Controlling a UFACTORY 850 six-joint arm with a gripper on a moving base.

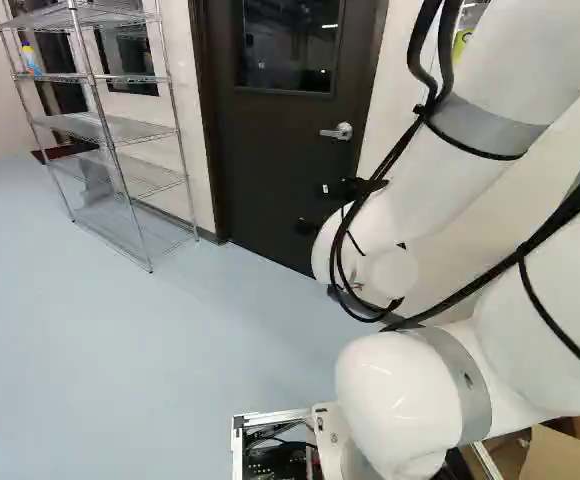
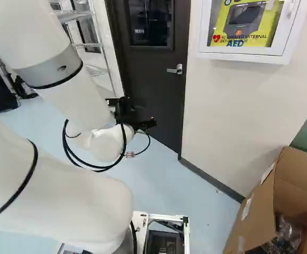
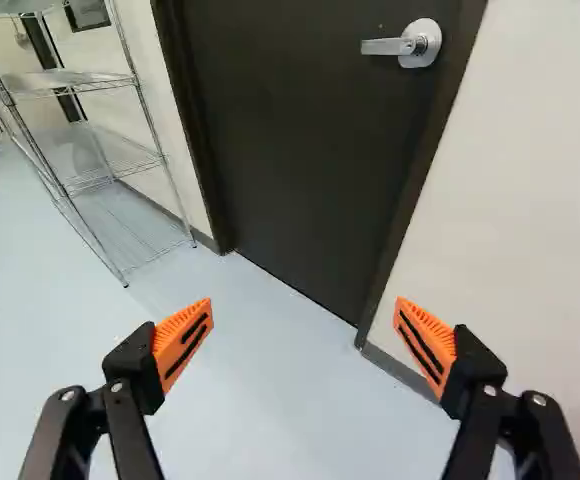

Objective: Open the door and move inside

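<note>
I judge this to be the approach step: the door point(image 3: 290, 150) is shut in its frame, and its lever handle point(image 3: 390, 46) lies level, with nothing touching it. The handle sits near the door's edge on the side of the bare wall point(image 3: 530, 170), ahead of my end effector point(image 3: 303, 306) and off toward the finger nearer that wall. The end effector is wide open, its orange pads well apart, with nothing held between them; past them I see floor point(image 3: 280, 400) and the foot of the door.

Next I need to bring the arm point(image 2: 71, 95) up and across until the lever lies between the pads, then close on it or bear down on its free end. My guess is that it turns downward and the hinges are on the side of the wire rack point(image 3: 95, 82). Whether the door pushes or pulls I can't tell, so I'd turn the lever first and try the swing gently.

A low approach could drive the fingers into the door panel, and a loose hold could slip off the smooth lever mid-turn. Driving the base through comes only once the door stands wide enough for base and arm.
</note>
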